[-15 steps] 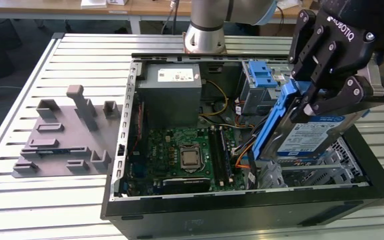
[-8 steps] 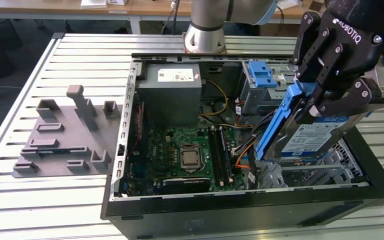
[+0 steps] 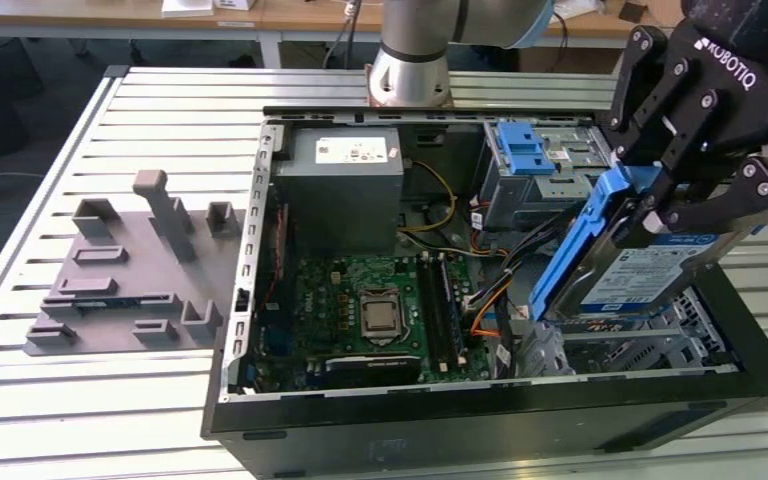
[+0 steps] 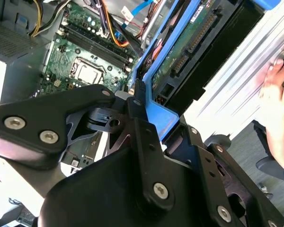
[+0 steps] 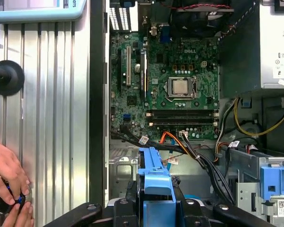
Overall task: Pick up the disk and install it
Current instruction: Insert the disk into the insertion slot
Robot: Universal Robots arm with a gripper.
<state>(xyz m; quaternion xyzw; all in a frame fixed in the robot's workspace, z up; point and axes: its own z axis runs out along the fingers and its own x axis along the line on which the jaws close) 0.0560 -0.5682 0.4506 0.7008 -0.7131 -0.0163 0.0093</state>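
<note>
The robot's hand is clenched on the disk, gripping its upper end across the blue bracket. The disk hangs directly below the hand at the exterior view's right, above the open computer case. Its long axis slants steeply down towards the metal drive cage in the case's near corner. Its lower end is just over that cage, and whether the two touch cannot be told.

The disk is a flat silver drive with a white-and-blue label facing the exterior view. In the second wrist view its underside shows a green circuit board and a connector row. The motherboard lies beside the cage, and a grey plastic stand sits well apart on the counter.
</note>
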